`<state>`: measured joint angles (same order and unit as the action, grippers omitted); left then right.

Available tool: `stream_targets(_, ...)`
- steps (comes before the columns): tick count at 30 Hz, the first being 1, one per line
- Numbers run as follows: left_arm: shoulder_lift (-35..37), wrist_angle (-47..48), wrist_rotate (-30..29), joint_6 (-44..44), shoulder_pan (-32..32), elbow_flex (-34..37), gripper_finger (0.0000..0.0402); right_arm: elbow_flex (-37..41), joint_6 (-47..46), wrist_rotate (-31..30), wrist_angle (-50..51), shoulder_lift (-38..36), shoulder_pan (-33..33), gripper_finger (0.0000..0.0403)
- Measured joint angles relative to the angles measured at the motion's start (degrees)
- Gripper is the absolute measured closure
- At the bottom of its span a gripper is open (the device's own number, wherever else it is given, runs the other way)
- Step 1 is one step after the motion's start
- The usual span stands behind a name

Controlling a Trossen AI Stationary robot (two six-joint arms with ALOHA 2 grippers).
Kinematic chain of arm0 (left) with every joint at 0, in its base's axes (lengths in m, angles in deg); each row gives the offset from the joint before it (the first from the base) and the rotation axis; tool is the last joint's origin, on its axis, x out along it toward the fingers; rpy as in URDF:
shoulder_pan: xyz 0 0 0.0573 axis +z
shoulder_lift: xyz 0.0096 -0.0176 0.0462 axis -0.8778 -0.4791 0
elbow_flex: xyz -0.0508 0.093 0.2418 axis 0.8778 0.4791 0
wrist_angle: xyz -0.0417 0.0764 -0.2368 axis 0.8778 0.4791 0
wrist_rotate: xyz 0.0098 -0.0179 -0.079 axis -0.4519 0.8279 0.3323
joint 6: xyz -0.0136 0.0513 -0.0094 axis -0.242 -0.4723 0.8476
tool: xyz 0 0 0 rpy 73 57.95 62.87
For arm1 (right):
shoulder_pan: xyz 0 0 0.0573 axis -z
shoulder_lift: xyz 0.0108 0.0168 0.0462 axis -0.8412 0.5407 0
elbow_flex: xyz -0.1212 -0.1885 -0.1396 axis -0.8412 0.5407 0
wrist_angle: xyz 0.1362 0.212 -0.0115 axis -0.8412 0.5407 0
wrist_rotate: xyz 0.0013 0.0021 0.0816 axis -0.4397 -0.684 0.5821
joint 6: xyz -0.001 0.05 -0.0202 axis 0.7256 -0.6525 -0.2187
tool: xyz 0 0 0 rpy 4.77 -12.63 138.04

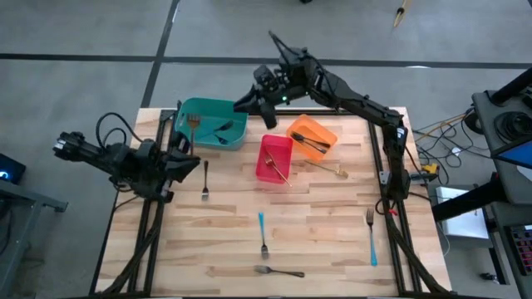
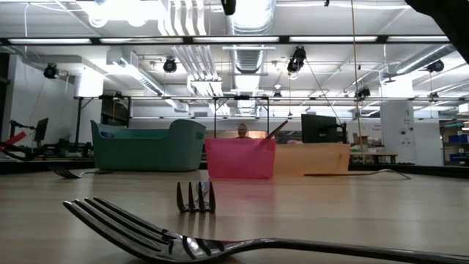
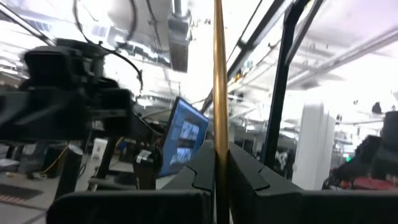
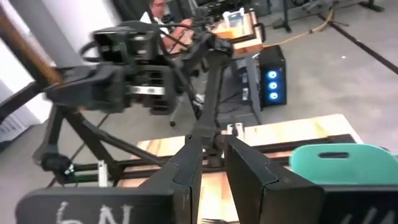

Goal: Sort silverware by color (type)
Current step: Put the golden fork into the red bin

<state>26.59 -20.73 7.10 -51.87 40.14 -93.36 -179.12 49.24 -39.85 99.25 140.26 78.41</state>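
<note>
Forks (image 1: pixel 263 236), five loose on table (image 1: pixel 332 241), three bins (image 1: pixel 274 158)

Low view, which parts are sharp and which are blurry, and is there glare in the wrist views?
Low view: the near dark fork looms large and soft, while the pink bin and ceiling lights look crisper. Left wrist view: bright overhead glare washes out the background behind the gold handle. Right wrist view: evenly lit, the left arm blurred.

3 bins (image 1: pixel 274 158) and scattered forks (image 1: pixel 263 235) on table (image 1: pixel 332 241)
</note>
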Motion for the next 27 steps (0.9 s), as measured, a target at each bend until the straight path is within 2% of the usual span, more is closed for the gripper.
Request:
stream_targets(3,1.54,-2.5,0.0,0.02,0.0,2.34,0.0399,0.0,0.34,-1.53,-0.02,0.0,-1.74,0.0345)
stream_targets(9,3.95,-3.76,0.0,0.2,0.0,4.37,0.0399,-1.01,-0.58,-12.22,0.12,-0.11,-4.86,0.0344)
stream_targets(14,4.55,-3.77,-0.06,-0.43,0.02,4.41,0.0399,-2.23,2.59,-21.52,-0.19,-0.48,-6.95,0.0344)
stream_targets(22,4.19,-3.47,-3.17,-0.55,0.07,4.41,0.0399,-1.62,2.92,-26.0,4.17,-0.33,-7.26,0.0344)
stream_targets(27,4.18,-3.53,-5.91,-0.83,0.04,4.41,0.0399,-2.15,1.61,-26.19,4.49,-0.33,-7.45,0.0344)
